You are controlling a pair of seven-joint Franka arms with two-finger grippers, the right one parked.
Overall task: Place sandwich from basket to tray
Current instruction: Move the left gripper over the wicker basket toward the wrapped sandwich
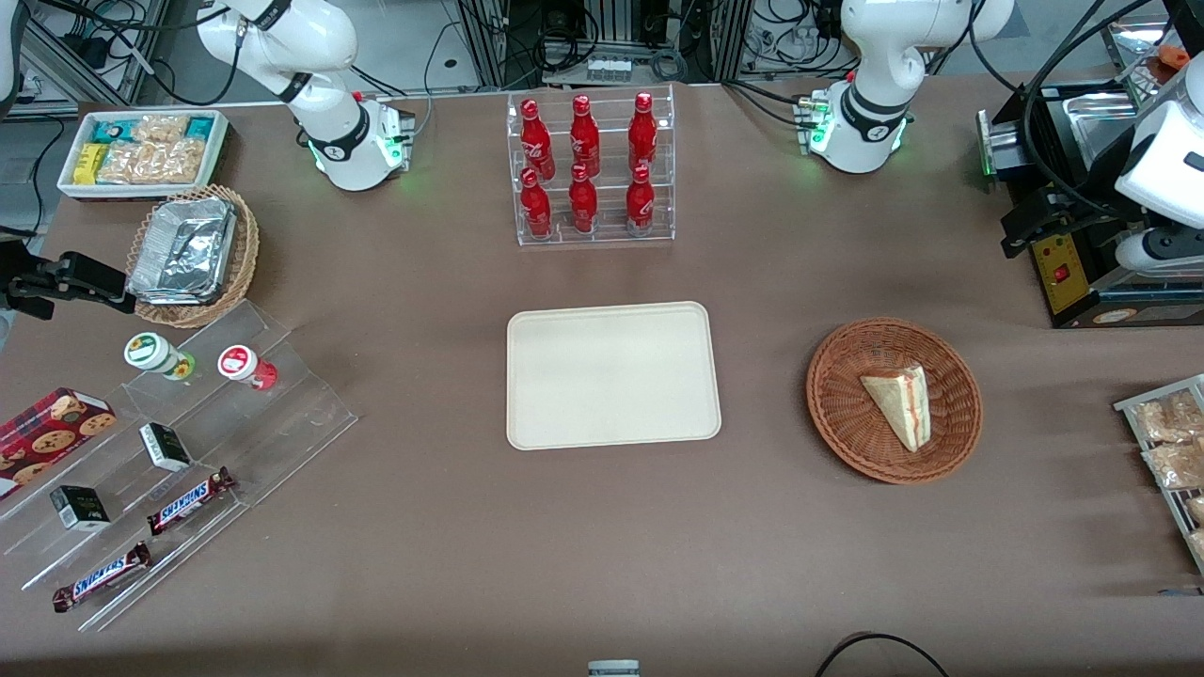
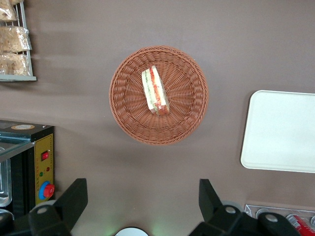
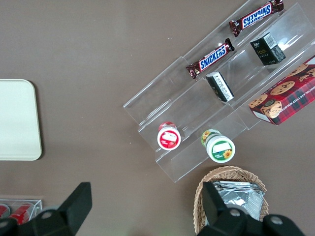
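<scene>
The sandwich (image 1: 899, 402) lies in the round reddish-brown basket (image 1: 894, 465), on its side with the red and green filling edge showing in the left wrist view (image 2: 155, 90). The basket (image 2: 128, 113) sits on the brown table (image 1: 564, 545) toward the working arm's end, beside the cream tray (image 1: 613, 374) and well apart from it, with bare tabletop between the two. The tray holds nothing.

The gripper (image 2: 142, 199) hangs high above the table, its two dark fingers (image 2: 74, 196) spread wide with nothing between them, and the basket and sandwich are in view well below it.

Farther from the front camera than the tray stands a clear rack of red bottles (image 1: 590, 169). A black machine with a yellow panel (image 1: 1063, 273) stands near the basket, and a wire rack of snack bags (image 1: 1171, 451) lies at the table edge near it. Nothing lies across the stretch from basket to tray.
</scene>
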